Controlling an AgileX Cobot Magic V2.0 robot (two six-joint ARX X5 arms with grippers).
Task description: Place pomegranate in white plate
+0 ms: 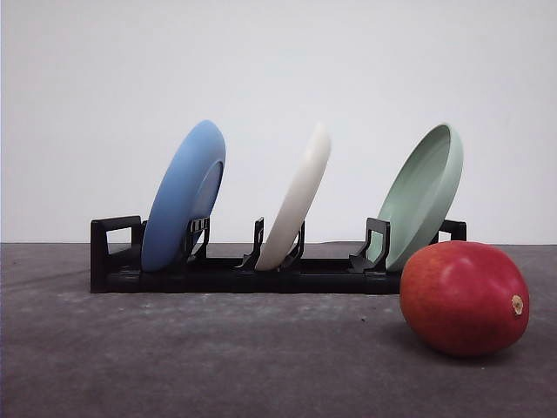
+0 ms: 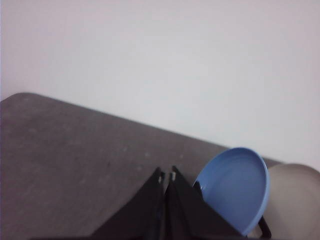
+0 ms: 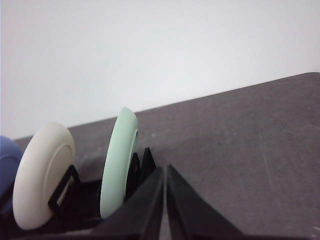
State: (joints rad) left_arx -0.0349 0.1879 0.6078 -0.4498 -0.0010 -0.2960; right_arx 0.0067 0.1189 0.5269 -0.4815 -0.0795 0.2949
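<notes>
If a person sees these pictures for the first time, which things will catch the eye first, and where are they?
Probably the glossy red pomegranate, lying on the dark table at the front right, apart from everything else. Next, the three plates standing tilted in a black rack behind it: a blue plate on the left, the white plate in the middle and a pale green plate on the right.

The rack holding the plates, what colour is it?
Black; the rack shows best in the front view.
</notes>
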